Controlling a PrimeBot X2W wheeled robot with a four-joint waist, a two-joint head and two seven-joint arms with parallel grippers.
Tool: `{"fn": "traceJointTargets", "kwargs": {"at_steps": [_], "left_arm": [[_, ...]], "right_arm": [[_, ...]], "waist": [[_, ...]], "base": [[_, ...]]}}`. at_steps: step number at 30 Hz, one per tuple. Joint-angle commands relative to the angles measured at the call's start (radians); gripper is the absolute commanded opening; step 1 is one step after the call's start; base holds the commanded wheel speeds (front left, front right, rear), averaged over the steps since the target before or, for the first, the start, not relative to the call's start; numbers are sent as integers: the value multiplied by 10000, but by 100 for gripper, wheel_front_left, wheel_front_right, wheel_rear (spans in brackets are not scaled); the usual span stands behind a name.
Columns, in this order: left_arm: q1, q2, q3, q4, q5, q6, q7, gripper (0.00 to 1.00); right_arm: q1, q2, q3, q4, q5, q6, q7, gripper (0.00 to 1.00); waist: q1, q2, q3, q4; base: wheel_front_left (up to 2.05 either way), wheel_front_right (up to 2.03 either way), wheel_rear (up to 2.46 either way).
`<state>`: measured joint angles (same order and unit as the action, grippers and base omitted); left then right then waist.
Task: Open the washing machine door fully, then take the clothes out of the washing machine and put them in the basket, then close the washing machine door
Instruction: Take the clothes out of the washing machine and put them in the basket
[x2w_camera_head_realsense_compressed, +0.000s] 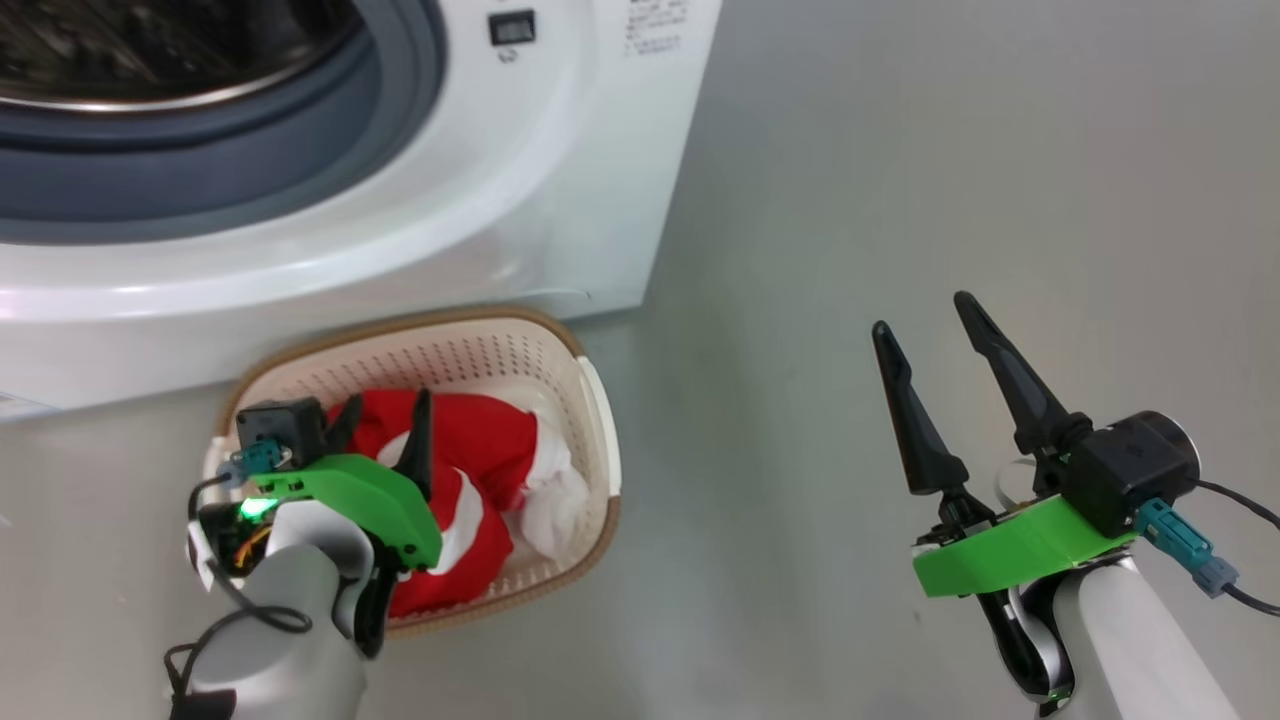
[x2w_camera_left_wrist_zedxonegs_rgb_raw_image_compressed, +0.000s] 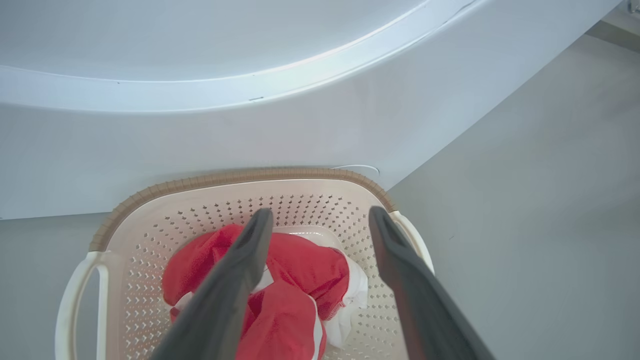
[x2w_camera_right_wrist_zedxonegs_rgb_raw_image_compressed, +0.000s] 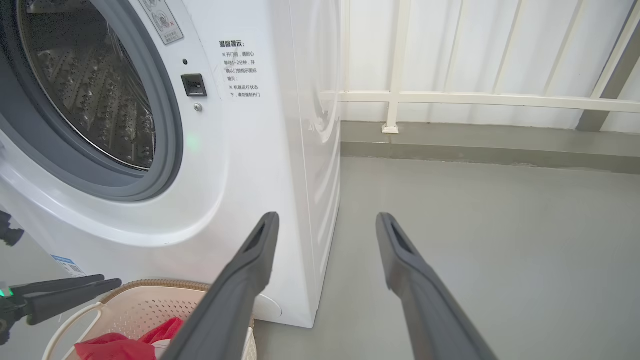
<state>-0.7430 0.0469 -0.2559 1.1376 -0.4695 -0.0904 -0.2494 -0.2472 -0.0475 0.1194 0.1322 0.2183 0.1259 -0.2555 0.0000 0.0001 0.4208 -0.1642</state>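
Left tool (x2w_camera_head_realsense_compressed: 388, 402), spread wide, hangs over clothes (x2w_camera_head_realsense_compressed: 480, 440) in basket (x2w_camera_head_realsense_compressed: 450, 365) at seven o'clock; I'd lift clear vertically.

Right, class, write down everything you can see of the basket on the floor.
The basket is a small rectangular cream plastic tub with rounded corners, perforated walls, a brown woven-look rim and white side handles. It stands upright on the grey floor right in front of the washing machine; whether they touch is unclear. The red and white clothes lie inside it. The left end effector hangs open above it.
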Motion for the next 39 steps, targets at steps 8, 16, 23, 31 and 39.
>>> {"fn": "traceJointTargets", "kwargs": {"at_steps": [8,16,23,31,39], "left_arm": [[1830,169,945,-3579,742,727,-122,100],[3388,99,1691,-6561,1420,823,-123,100],[4330,79,2031,-7891,1901,938,-123,100],[5205,69,2296,-8728,2185,1093,-123,100],[6226,77,2480,-9464,2406,1168,-124,100]], "right_arm": [[475,-27,-153,-28,-230,48,-63,100],[770,-27,-516,1,-408,48,-63,100],[982,-27,-784,-9,-622,48,-63,100],[1476,-27,-1140,-154,-792,48,-63,100],[2160,-27,-1338,-366,-958,48,-63,100]], "waist": [[0,-1,-1410,723],[0,-1,-2274,1080],[0,-1,-2861,1155],[0,-1,-3466,1210],[0,-1,-4067,1125]], "base": [[0,0,0],[0,0,0],[0,0,0],[0,0,0],[0,0,0]]}}
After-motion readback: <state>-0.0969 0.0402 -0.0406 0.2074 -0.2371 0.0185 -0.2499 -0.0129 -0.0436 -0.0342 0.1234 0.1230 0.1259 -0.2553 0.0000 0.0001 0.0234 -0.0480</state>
